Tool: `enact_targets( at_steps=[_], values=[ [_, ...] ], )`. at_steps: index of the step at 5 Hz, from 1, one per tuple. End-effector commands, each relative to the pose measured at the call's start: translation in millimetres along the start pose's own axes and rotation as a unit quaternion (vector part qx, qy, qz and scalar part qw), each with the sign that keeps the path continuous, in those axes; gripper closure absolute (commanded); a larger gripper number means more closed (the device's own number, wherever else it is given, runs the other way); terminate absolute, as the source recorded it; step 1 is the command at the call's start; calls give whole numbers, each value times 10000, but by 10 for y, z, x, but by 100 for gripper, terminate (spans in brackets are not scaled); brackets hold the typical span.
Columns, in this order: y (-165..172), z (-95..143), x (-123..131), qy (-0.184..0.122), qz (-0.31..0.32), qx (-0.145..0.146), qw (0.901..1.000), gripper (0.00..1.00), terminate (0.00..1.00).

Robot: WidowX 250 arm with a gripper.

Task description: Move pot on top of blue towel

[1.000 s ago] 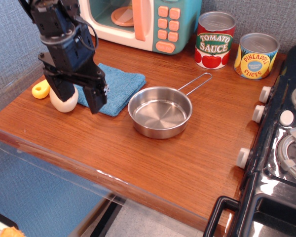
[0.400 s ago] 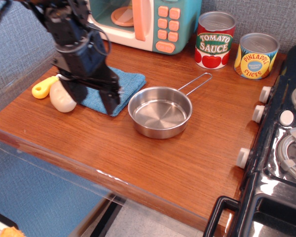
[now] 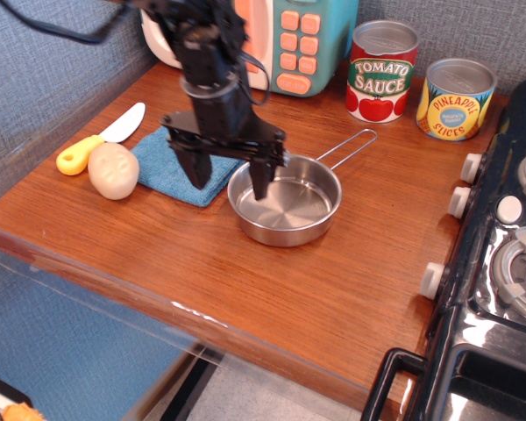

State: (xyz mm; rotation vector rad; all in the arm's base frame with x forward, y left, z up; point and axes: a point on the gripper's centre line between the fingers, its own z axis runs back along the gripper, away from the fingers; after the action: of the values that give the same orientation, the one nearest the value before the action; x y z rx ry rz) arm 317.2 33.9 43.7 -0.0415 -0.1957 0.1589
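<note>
The pot (image 3: 289, 206) is a shallow shiny steel pan on the wooden counter, its wire loop handle (image 3: 346, 149) pointing back right toward the cans. The blue towel (image 3: 162, 158) lies flat just left of the pot, partly hidden by the arm. My gripper (image 3: 230, 180) is open and empty. It hangs over the pot's left rim, with one finger above the towel's right edge and the other over the pan's left inner side.
A toy microwave (image 3: 289, 39) stands at the back. A tomato sauce can (image 3: 381, 70) and a pineapple can (image 3: 456, 98) stand at the back right. A yellow-handled knife (image 3: 96, 142) and a pale egg-shaped object (image 3: 113, 170) lie left of the towel. A toy stove (image 3: 508, 254) borders the right.
My gripper has moved right, from over the towel's left side and the egg-shaped object to the pot's left rim. The knife now shows fully. The pot and towel have not moved.
</note>
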Motion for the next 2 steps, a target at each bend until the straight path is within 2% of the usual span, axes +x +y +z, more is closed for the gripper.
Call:
enact_targets(
  at_steps=[1, 2],
  values=[
    [-101, -184, 77, 213, 16, 103, 9997, 0, 0],
    [-164, -254, 76, 57, -44, 245, 9997, 100, 0]
  ],
)
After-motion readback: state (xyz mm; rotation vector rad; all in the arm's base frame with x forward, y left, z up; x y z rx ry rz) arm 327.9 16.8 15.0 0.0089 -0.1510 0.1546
